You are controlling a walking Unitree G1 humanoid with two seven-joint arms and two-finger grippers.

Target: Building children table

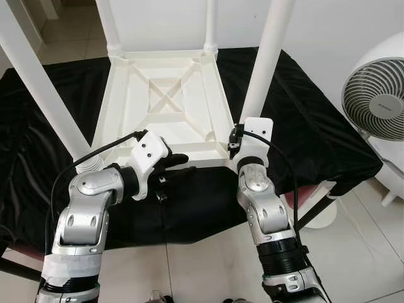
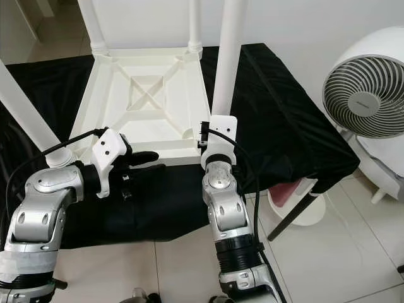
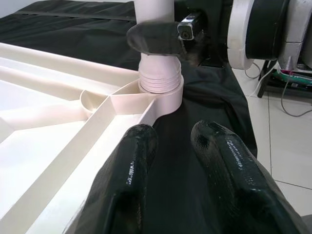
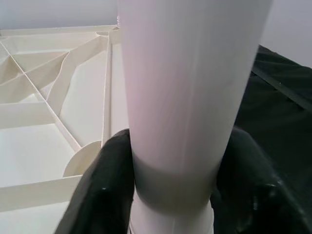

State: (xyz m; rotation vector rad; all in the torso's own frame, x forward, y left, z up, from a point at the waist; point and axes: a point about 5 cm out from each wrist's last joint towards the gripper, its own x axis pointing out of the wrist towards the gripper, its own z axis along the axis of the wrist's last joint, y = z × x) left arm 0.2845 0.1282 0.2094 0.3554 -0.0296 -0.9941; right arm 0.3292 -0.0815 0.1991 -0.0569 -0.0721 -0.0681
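Note:
A white plastic children's table top (image 1: 165, 107) lies upside down on a black cloth (image 1: 315, 132). White legs stand up from its corners. My right gripper (image 4: 173, 195) is shut on the near right leg (image 1: 265, 57), just above its ribbed base (image 3: 158, 80), with one black finger (image 4: 105, 190) on each side. My left gripper (image 1: 173, 165) hovers over the cloth by the table top's near edge, pointing toward that leg. It is open, and its fingers (image 3: 126, 170) hold nothing.
The near left leg (image 1: 44, 95) slants up close to my left arm. Two more legs (image 1: 108, 25) stand at the far corners. A white fan (image 1: 379, 95) stands on the tiled floor to the right. A reddish bin (image 2: 284, 189) sits under the cloth's right corner.

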